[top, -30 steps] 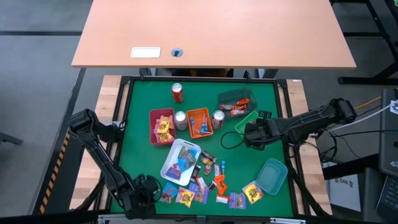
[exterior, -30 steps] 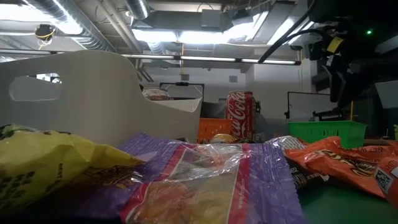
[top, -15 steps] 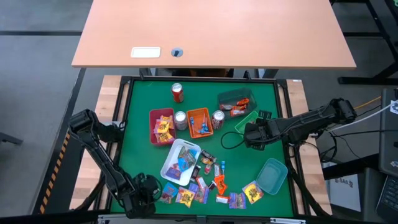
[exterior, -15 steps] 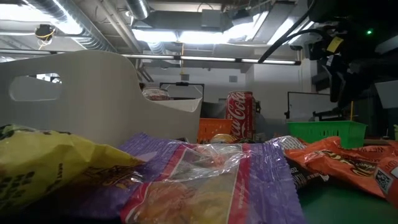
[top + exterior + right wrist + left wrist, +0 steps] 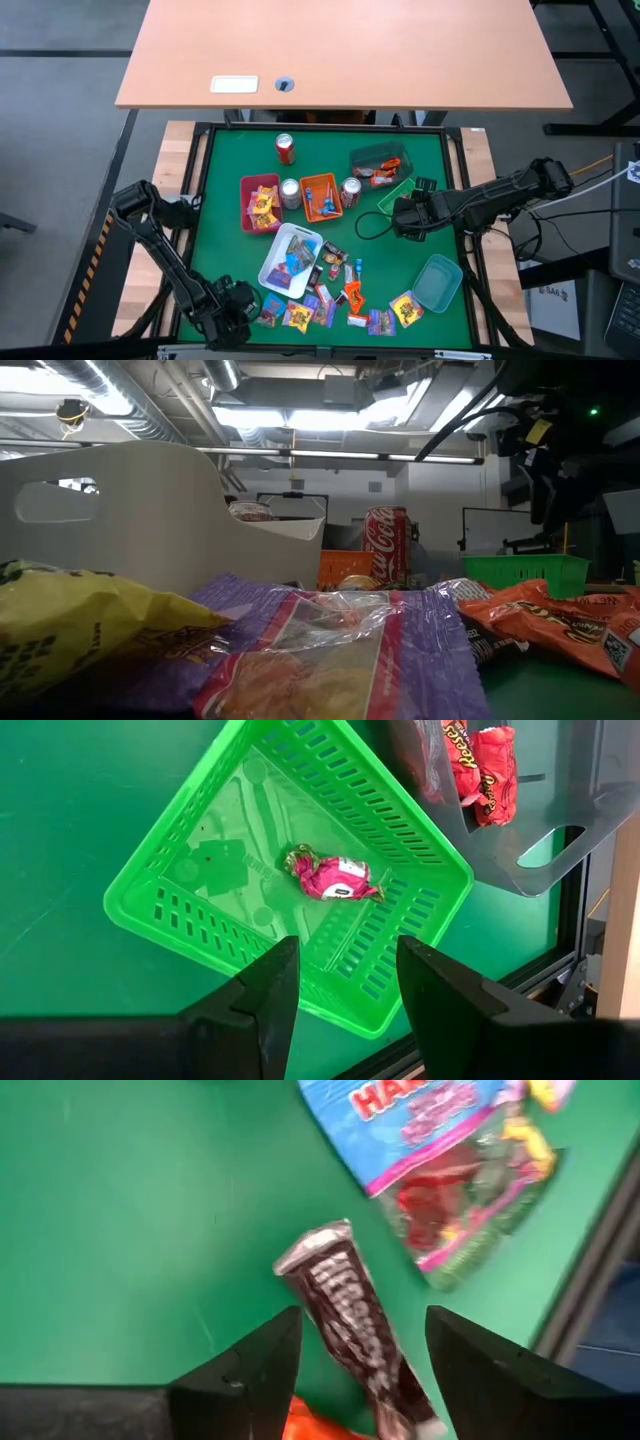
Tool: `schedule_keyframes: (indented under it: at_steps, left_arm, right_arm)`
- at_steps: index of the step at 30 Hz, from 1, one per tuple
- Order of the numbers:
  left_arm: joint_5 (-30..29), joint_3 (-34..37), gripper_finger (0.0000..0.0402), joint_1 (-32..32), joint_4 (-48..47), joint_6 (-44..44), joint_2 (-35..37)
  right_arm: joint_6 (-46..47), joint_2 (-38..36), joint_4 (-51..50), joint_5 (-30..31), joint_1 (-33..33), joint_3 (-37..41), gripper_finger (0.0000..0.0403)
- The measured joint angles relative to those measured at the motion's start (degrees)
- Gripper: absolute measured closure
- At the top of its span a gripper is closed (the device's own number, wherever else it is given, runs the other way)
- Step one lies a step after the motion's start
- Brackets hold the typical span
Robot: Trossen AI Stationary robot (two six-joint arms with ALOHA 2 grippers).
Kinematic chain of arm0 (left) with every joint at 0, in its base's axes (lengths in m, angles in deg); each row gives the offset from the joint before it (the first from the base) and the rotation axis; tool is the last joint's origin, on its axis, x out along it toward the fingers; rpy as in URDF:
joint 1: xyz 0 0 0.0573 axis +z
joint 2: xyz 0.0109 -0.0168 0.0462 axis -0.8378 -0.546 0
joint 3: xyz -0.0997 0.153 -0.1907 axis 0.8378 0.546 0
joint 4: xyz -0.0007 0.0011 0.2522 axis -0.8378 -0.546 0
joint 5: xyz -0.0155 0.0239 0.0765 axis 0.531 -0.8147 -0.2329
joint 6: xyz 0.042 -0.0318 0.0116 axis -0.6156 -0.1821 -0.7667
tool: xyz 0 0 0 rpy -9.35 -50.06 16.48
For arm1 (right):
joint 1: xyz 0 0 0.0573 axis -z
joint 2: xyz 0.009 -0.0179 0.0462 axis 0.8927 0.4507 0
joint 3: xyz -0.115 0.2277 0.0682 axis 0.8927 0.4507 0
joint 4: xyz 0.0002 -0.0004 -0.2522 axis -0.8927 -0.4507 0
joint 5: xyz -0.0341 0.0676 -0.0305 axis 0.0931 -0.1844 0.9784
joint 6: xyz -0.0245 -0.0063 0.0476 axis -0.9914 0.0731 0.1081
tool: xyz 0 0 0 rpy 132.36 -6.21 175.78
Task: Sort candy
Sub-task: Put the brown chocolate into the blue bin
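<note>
High view looks straight down on a green desk (image 5: 225, 160) scattered with candy (image 5: 330, 300). Most of the small wrapped sweets lie loose along the near edge, in yellow, purple, orange-red, blue and dark wrappers, some overlapping each other. More candy sits in the trays: yellow pieces in the pink tray (image 5: 246, 205), blue pieces in the orange tray (image 5: 306, 186), mixed ones in the white tray (image 5: 273, 262), and red-orange ones in the dark grey tray (image 5: 365, 156). The teal tray (image 5: 437, 282) holds none that can be seen. Three soda cans (image 5: 285, 149) stand among the trays.

The left gripper (image 5: 238, 310) is low at the near left corner, just beside the loose pile. Its wrist view shows its fingers (image 5: 245, 1380) spread apart above a dark brown chocolate bar (image 5: 350, 1320) with a silver crimped end and white lettering, lying flat on the green surface between them and not gripped. A blue and clear bag of gummy sweets (image 5: 450, 1160) lies near the bar, and an orange wrapper (image 5: 310, 1425) peeks out at the bar's other end.

The right gripper (image 5: 402, 215) hovers over the green basket (image 5: 200, 900), fingers (image 5: 250, 1010) apart and empty. One pink-wrapped sweet (image 5: 333, 878) with twisted ends rests on the basket's slotted floor. Beside the basket, the wrist view shows two red-orange peanut butter cup packets (image 5: 480, 765) in the dark grey tray.
</note>
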Motion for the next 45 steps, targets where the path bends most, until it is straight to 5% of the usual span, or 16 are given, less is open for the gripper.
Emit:
schedule_keyframes:
  at_steps: [9, 21, 28, 45]
  left_arm:
    - [1.4, -0.2, 0.0204, 0.0, -0.1, 0.6, -4.0]
    - [0.8, -0.1, 0.0310, 0.2, -0.7, 1.4, -4.1]
    - [-0.1, 0.1, 0.0334, 0.3, -0.1, 4.1, -2.6]
    - [1.0, 0.1, 0.0337, 0.2, 0.1, 3.6, 3.1]
  right_arm:
    - [0.0, 0.0, -0.8, 0.0, 0.0, -0.3, 0.0235]
    - [0.0, 0.0, -5.0, 0.0, 0.0, -8.2, 0.0235]
    - [0.0, 0.0, -4.2, -0.6, 0.0, -13.3, 0.0235]
    - [0.0, 0.0, 24.9, -19.6, 0.0, -14.2, 0.0235]
